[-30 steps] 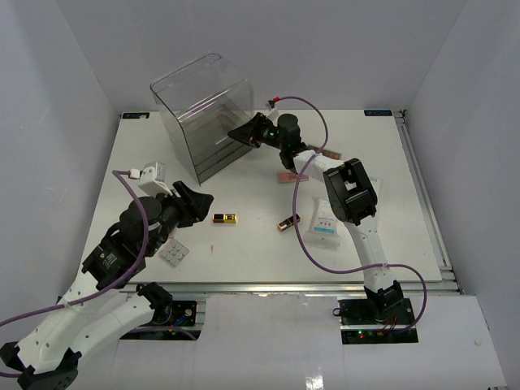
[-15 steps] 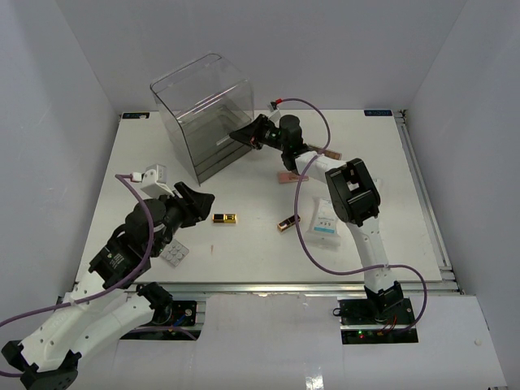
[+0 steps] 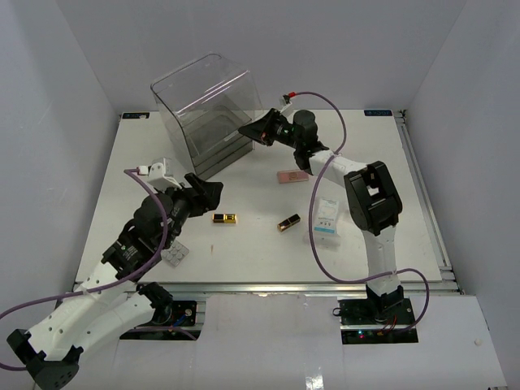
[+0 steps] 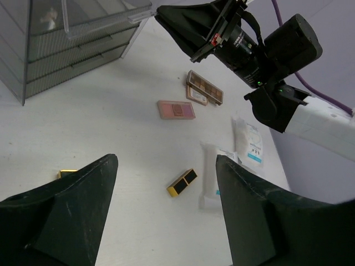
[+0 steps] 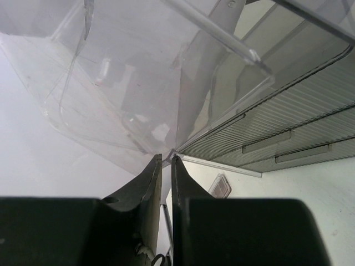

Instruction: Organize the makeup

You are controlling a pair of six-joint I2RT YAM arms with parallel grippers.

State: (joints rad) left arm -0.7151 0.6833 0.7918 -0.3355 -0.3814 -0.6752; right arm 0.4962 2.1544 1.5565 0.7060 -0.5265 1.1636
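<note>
Grey palette (image 3: 174, 254) near worktop's (image 3: 130, 162) front-left edge. Left gripper (image 3: 209, 193) just beyond it, jaws open. Gold-black cases (image 3: 225, 218) mid-worktop. Right gripper (image 3: 253, 132): jaws closed on lid lip of clear box (image 3: 199, 106), far-left corner. Pink palette (image 3: 290, 176) and white-teal packets (image 3: 327, 219) right of centre.

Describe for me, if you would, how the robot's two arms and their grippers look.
Both are built alike: the left arm and the right arm have white shells with black joints and black wrist housings. A purple cable loops loosely along each. The left gripper and the right gripper each carry two matte black, wedge-shaped fingers.
</note>
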